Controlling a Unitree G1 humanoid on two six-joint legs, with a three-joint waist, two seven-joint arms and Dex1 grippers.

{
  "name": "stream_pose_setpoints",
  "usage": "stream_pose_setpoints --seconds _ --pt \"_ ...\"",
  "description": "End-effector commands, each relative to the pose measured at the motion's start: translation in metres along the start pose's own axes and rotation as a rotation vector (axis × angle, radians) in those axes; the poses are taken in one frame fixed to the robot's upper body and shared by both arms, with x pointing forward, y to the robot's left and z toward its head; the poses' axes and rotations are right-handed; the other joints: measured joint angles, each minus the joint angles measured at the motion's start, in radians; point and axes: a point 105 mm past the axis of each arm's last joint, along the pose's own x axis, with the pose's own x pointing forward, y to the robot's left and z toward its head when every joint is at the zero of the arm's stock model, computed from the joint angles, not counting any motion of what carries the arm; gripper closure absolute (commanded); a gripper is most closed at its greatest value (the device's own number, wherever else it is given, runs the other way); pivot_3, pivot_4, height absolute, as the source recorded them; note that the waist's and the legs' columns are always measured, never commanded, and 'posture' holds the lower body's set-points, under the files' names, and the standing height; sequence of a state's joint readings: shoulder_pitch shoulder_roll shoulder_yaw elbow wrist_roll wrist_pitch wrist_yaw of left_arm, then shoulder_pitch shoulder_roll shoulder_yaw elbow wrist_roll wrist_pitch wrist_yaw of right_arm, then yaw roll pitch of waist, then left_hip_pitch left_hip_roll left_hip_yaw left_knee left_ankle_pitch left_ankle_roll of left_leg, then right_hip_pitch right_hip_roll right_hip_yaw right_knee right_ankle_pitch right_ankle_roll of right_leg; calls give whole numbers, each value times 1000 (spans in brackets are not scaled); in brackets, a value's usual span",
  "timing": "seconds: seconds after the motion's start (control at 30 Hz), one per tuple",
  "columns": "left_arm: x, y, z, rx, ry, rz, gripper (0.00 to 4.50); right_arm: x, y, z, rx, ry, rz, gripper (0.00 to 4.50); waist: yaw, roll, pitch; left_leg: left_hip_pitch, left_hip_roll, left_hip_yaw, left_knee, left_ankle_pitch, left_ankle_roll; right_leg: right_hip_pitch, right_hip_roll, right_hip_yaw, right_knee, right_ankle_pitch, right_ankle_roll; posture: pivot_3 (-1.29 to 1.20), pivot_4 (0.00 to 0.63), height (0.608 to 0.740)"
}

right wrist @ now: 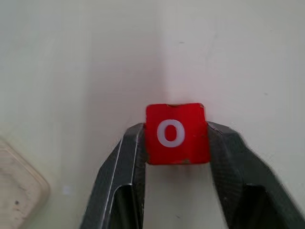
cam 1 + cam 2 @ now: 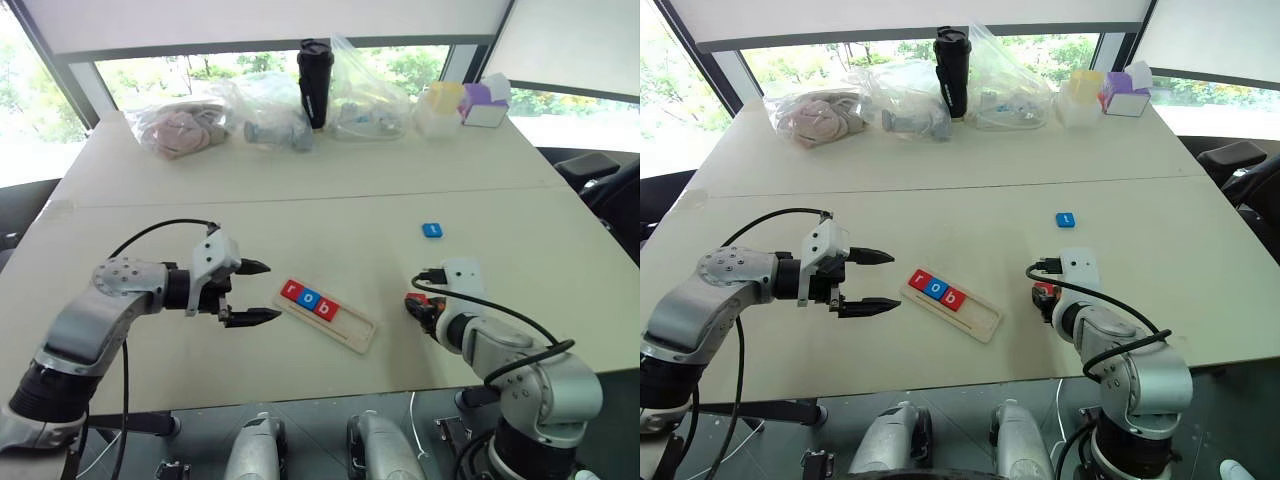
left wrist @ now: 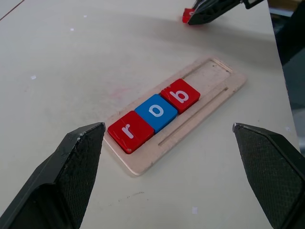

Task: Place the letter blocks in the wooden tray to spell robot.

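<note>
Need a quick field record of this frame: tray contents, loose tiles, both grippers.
tray: wooden tray on the table, holds red r, blue o, red b; last two slots empty
held tile: red o between the right gripper fingers
loose tile: blue tile on the table beyond the tray
left gripper: open, beside the tray's r end

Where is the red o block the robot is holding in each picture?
Left eye: red o block at right gripper, right of the wooden tray.
Right eye: same, right of tray.
Left wrist: top edge, beyond tray.
Right wrist: centre, between fingers.
Shared landmark: the tray.
</note>
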State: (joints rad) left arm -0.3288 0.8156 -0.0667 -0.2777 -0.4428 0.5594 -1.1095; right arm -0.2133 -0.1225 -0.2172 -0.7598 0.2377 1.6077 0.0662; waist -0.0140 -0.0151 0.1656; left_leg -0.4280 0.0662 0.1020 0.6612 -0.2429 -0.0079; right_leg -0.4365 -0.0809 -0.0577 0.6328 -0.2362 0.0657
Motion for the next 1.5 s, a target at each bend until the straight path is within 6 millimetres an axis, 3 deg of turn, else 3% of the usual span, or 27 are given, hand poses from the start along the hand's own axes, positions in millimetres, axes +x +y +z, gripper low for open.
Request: stream_pose_setpoints --seconds 0.03,0.07,0.1,0.2,0.33,0.4,0.53,0.77,0.9,1.13,1.43,1.5 --pt "0 0 7 45 -10 -3 0 -4 7 6 -10 -34 5 832 -1 0 0 0 0 0 0 0 0 0 0 0 0 0 0 0 150 740" --pt "0 0 7 45 -10 -2 0 -4 7 6 -10 -35 6 274 -1 0 0 0 0 0 0 0 0 0 0 0 0 0 0 0 150 740" --pt "0 0 7 44 -9 -1 0 -5 7 6 -21 -38 9 66 -1 0 0 0 0 0 0 0 0 0 0 0 0 0 0 0 150 740" --pt "-1 0 6 42 -7 0 0 -8 8 11 -57 -52 33 66 0 0 0 0 0 0 0 0 0 0 0 0 0 0 0 0 150 740" --pt "-2 2 3 39 7 0 0 -47 -2 64 -457 -341 243 66 3 5 3 -2 -2 0 0 0 1 0 -2 0 -2 0 0 0 150 740" --pt "-3 3 2 39 10 -1 0 -59 -16 76 -547 -407 314 66 3 4 4 -2 -3 0 0 -1 2 1 -2 0 -3 0 0 0 150 740" --pt "-1 5 4 44 10 -13 0 -55 -41 57 -659 -349 443 66 4 -1 5 0 -1 0 -1 -1 2 3 2 -1 -4 -1 2 0 150 740" --pt "-7 5 4 70 38 -34 0 -25 -61 20 -761 -200 611 66 0 -1 5 2 -1 1 0 -1 2 3 1 0 -2 -1 1 0 150 740" --pt "-11 6 6 73 43 -30 0 -12 -67 19 -796 -198 634 66 2 -1 5 2 -1 1 1 -1 2 3 1 0 -2 -1 1 0 150 740" --pt "-15 3 3 65 59 -20 0 10 -59 11 -890 -159 732 66 4 -1 5 1 -1 2 1 -1 2 3 1 0 -2 0 1 0 150 740" --pt "-17 -1 1 51 67 -10 0 27 -60 8 -990 -116 776 66 0 -1 5 2 -1 2 1 -1 2 4 1 0 -1 0 1 0 150 740" --pt "-17 -2 1 49 67 -10 0 31 -61 7 -1018 -110 780 585 -1 -1 5 4 -1 2 1 -1 1 6 1 0 -1 0 1 0 150 740"
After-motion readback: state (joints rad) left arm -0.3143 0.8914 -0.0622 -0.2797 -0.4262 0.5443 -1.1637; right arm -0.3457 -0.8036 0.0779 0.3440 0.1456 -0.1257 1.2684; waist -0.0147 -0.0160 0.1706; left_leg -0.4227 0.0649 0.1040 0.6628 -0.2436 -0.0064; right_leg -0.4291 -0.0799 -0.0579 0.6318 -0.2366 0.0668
